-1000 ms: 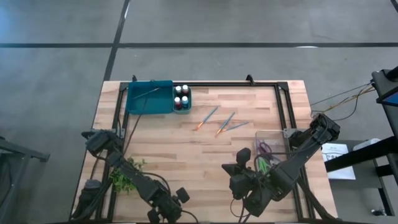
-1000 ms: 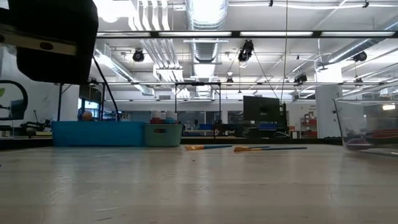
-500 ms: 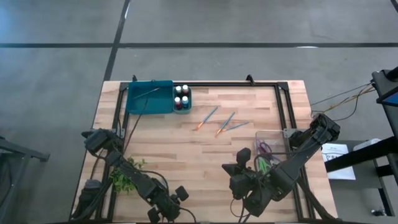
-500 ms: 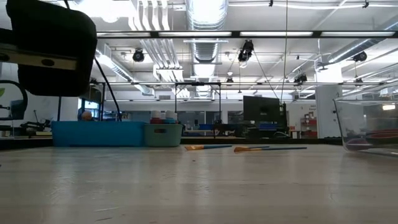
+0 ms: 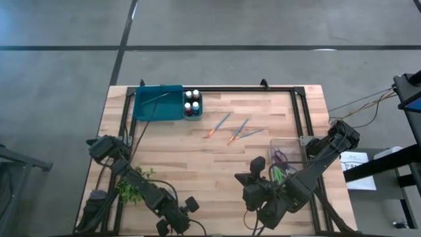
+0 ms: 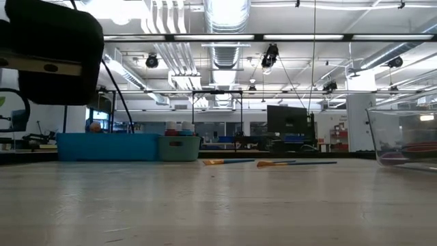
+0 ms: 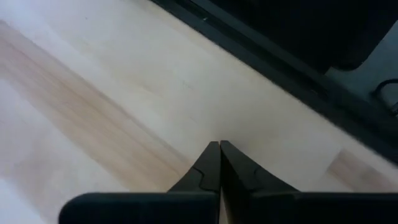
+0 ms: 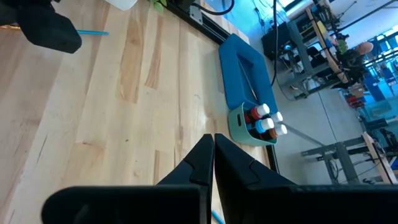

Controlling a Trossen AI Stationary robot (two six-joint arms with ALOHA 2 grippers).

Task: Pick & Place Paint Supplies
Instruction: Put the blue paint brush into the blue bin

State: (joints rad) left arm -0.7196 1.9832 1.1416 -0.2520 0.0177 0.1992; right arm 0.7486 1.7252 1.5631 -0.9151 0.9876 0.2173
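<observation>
Both grippers are closed and empty. The left gripper (image 7: 219,163) hangs above the wooden table (image 5: 177,158) near its front-left edge; the right gripper (image 8: 213,157) is front right. Three paintbrushes (image 5: 238,130) lie mid-table, between a blue tray (image 5: 158,105) and a clear bin (image 5: 287,153).

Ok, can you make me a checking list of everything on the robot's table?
Surface: wooden table, bare in the middle.
Job's things: three brushes lying loose mid-table; one more in the blue tray at the far left corner.
Clutter: paint bottles in a small tub beside the tray; clear bin with scissors; green plant.
Grippers: left gripper and right gripper both shut, empty, at the near edge.
Cables: black ones along both arms.
Surroundings: grey floor, workshop behind.
</observation>
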